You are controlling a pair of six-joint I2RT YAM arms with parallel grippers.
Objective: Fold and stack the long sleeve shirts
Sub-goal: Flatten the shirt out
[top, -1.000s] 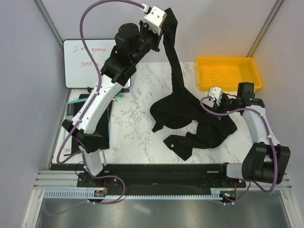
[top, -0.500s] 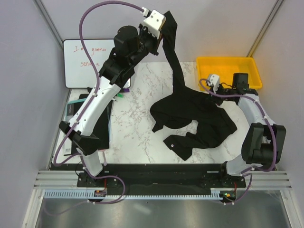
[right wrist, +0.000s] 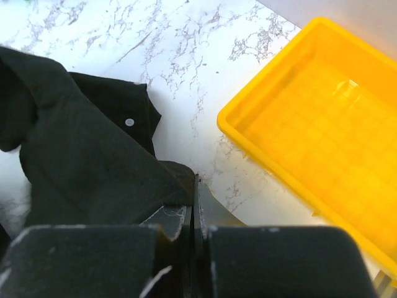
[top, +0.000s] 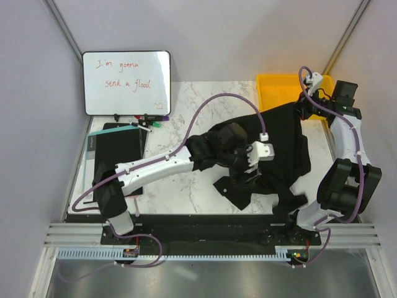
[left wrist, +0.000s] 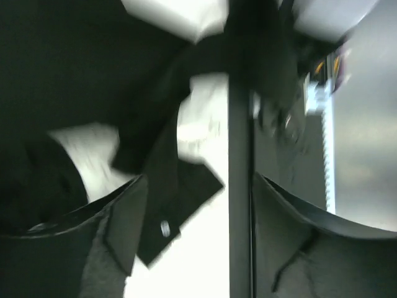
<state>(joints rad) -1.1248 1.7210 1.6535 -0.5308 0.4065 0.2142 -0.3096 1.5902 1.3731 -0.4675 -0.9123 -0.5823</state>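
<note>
One black long sleeve shirt (top: 279, 146) lies crumpled on the marble table, right of centre. My left gripper (top: 240, 171) hangs well above its near part, open, with nothing between the fingers. In the left wrist view a cuff with a pale button (left wrist: 164, 228) lies below the left gripper (left wrist: 198, 248), whose fingers (left wrist: 93, 248) stand far apart. My right gripper (top: 303, 110) is at the back right, shut on the shirt's far edge. The right wrist view shows the right gripper (right wrist: 195, 186) pinching the shirt (right wrist: 80, 155) beside the bin.
A yellow bin (top: 279, 93) stands at the back right, close to the right gripper, and shows again as the bin (right wrist: 310, 112). A whiteboard (top: 127, 82) leans at the back left, markers (top: 146, 119) below it. A flat black board (top: 115, 152) lies on the left. The table's black front rail (left wrist: 239, 186) runs along the front edge.
The left arm dropped from high at the back, let go of the shirt and opened well above it. The right gripper closed on the shirt's edge and pulled it toward the bin.
</note>
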